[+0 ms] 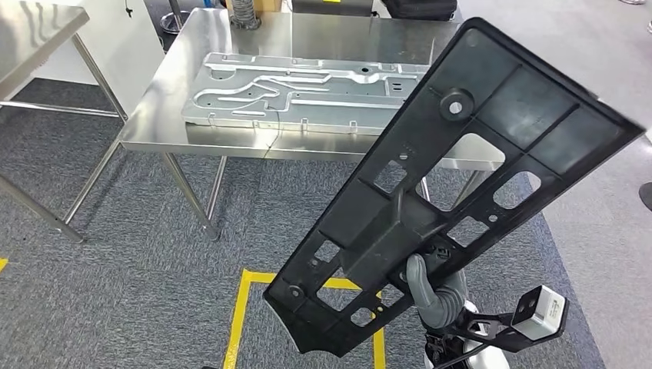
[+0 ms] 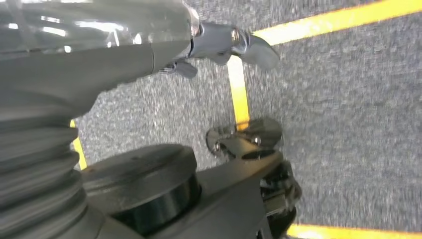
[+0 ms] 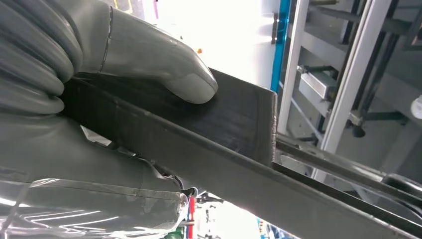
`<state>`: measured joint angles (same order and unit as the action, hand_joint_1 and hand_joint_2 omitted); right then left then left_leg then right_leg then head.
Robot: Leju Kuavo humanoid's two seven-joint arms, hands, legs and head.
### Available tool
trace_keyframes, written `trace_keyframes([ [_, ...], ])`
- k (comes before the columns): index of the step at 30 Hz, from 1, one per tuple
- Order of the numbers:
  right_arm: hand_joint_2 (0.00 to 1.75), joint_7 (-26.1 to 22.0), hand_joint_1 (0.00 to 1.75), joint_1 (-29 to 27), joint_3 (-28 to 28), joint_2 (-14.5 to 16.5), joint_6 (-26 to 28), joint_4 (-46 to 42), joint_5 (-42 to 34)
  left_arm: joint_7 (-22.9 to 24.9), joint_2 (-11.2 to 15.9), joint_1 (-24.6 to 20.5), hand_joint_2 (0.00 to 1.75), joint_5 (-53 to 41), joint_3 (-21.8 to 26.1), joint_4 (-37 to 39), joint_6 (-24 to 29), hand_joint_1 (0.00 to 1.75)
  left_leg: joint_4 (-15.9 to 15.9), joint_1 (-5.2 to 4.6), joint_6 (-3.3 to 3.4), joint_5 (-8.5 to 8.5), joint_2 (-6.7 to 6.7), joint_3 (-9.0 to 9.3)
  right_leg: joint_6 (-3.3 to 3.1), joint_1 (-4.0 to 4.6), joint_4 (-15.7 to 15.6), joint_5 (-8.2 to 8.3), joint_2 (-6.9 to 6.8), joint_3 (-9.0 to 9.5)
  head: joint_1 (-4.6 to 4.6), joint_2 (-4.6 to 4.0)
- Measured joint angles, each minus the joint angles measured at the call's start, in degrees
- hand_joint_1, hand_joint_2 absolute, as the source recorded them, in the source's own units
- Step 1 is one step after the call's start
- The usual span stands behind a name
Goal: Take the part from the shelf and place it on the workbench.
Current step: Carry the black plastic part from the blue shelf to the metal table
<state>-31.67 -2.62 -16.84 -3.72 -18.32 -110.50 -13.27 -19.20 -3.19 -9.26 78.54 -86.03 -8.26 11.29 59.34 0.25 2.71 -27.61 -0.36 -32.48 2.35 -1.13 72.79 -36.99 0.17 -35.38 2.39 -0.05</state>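
A long black plastic panel (image 1: 430, 192) with ribs and cut-outs slants across the head view, its upper end reaching over the workbench's near right corner. My right hand (image 1: 434, 296) grips it near the lower end from beneath. In the right wrist view the grey thumb (image 3: 164, 64) presses on the black panel's edge (image 3: 224, 144). The steel workbench (image 1: 177, 108) stands ahead of me, with a pressed silver metal plate (image 1: 307, 92) lying on it. In the left wrist view my left hand (image 2: 229, 45) hangs above the carpet; whether its fingers are apart is unclear.
Grey carpet with a yellow floor line (image 1: 242, 315) lies between me and the bench. A second steel table (image 1: 31, 31) stands at the far left. Shelf framing with a blue post (image 3: 283, 45) appears in the right wrist view.
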Motion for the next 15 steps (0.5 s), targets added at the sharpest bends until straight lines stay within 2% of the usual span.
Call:
trace_keyframes([
  [1,1.75,0.0,1.75,-0.07,0.01,0.0,-0.08,0.03,0.0,-0.04,0.0,0.14,1.75,0.01,0.08,0.0,0.01,0.0,-0.01,-0.21,0.1,-0.54,-0.08,0.56,-0.12,0.07,1.07,-0.89,0.0,-1.89,0.01,0.01],
  [2,1.75,0.0,1.75,-0.11,0.02,0.0,-0.17,0.08,-0.01,-0.06,0.0,0.25,1.75,0.06,0.15,0.0,0.0,0.0,-0.01,-0.45,0.17,-1.13,-0.16,1.28,-0.34,0.21,0.37,-0.72,0.0,-2.95,0.01,0.0],
  [3,1.75,0.0,1.75,-0.12,0.03,0.0,-0.28,0.11,-0.02,-0.09,0.0,0.34,1.75,0.11,0.19,0.0,-0.01,0.0,-0.02,-0.7,0.21,-1.78,-0.23,2.13,-0.77,0.43,-2.02,0.8,0.01,-3.25,0.01,0.0],
  [5,1.75,-0.01,1.75,-0.12,0.09,0.0,-0.46,0.17,-0.08,-0.16,-0.08,0.4,1.75,0.28,0.23,0.0,-0.03,0.0,-0.06,-1.12,0.18,-3.17,-0.28,3.75,-2.11,1.2,-8.38,7.42,0.2,-2.73,0.02,-0.01],
  [6,1.75,0.03,1.75,-0.07,0.14,0.0,-0.57,0.21,-0.14,-0.21,-0.13,0.39,1.75,0.38,0.26,0.0,-0.03,0.0,-0.14,-1.19,0.01,-3.78,-0.35,4.37,-2.62,1.58,-10.67,10.08,0.35,-2.35,-0.02,-0.01],
  [7,1.75,0.1,1.75,0.03,0.2,0.0,-0.71,0.22,-0.22,-0.25,-0.2,0.38,1.75,0.46,0.29,0.0,-0.03,0.0,-0.38,-1.15,-0.22,-4.24,-0.4,4.91,-2.97,1.93,-11.99,11.86,0.47,-2.01,-0.04,-0.01],
  [10,1.75,0.44,1.75,0.79,0.35,0.03,-1.2,0.15,-0.6,-0.44,-0.32,0.21,1.75,0.53,0.41,0.0,-0.05,0.0,1.04,-0.92,-1.34,-3.31,-0.38,5.52,-3.39,2.08,-13.97,11.71,0.56,0.21,-0.08,-0.01],
  [11,1.75,0.53,1.75,1.05,0.37,0.04,-1.3,0.14,-0.75,-0.55,-0.34,0.11,1.75,0.53,0.45,0.0,-0.07,0.0,3.24,-0.89,-1.69,-2.48,-0.29,4.61,-3.6,1.92,-14.64,11.5,0.53,1.25,-0.07,0.0],
  [13,1.75,0.62,1.75,1.33,0.41,0.05,-1.36,0.15,-0.96,-0.69,-0.35,0.01,1.75,0.5,0.5,0.01,-0.08,0.0,9.48,-0.67,-2.27,-2.32,-0.14,0.55,-3.82,1.53,-15.57,10.78,0.39,3.12,-0.07,0.01],
  [14,1.75,0.63,1.75,1.35,0.43,0.06,-1.35,0.16,-1.04,-0.74,-0.34,0.08,1.75,0.45,0.51,0.01,-0.1,0.0,12.51,-0.49,-2.57,-3.58,-0.12,-2.04,-3.84,1.33,-15.74,10.21,0.38,3.92,-0.06,0.0],
  [15,1.75,0.62,1.75,1.3,0.45,0.07,-1.33,0.16,-1.07,-0.74,-0.34,0.22,1.75,0.4,0.51,0.02,-0.11,0.0,14.59,-0.26,-2.87,-5.74,-0.1,-4.43,-3.76,1.13,-15.83,9.52,0.44,4.74,-0.06,0.0],
])
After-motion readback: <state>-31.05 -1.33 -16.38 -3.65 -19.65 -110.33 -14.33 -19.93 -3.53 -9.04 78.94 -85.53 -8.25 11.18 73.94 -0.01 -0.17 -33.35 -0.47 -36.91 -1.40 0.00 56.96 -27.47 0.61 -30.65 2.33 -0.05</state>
